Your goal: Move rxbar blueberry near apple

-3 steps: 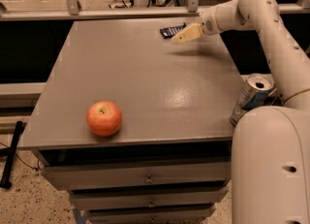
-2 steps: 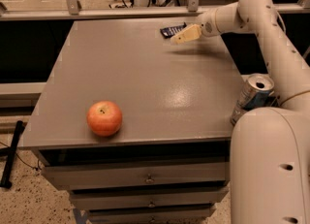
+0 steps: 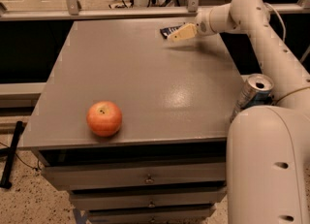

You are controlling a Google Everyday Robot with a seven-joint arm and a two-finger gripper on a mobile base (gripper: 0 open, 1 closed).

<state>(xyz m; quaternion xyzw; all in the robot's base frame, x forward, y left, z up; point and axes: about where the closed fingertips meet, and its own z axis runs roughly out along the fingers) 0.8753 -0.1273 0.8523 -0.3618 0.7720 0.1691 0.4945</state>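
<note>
The apple (image 3: 104, 118) is round, red-orange, and sits near the front left of the grey table (image 3: 140, 82). The rxbar blueberry (image 3: 168, 31) is a small dark flat bar at the table's far edge, partly hidden by the gripper. My gripper (image 3: 178, 34), with pale tan fingers, reaches in from the right on the white arm and sits right at the bar, over its right end. I cannot tell whether it touches the bar.
A silver-blue drink can (image 3: 253, 93) stands at the table's right edge, partly hidden by the robot's white body (image 3: 269, 165). A metal rail (image 3: 121, 10) runs behind the table. Drawers (image 3: 145, 179) are below the front edge.
The gripper has shifted slightly left and down toward the bar. The apple and can have not moved.
</note>
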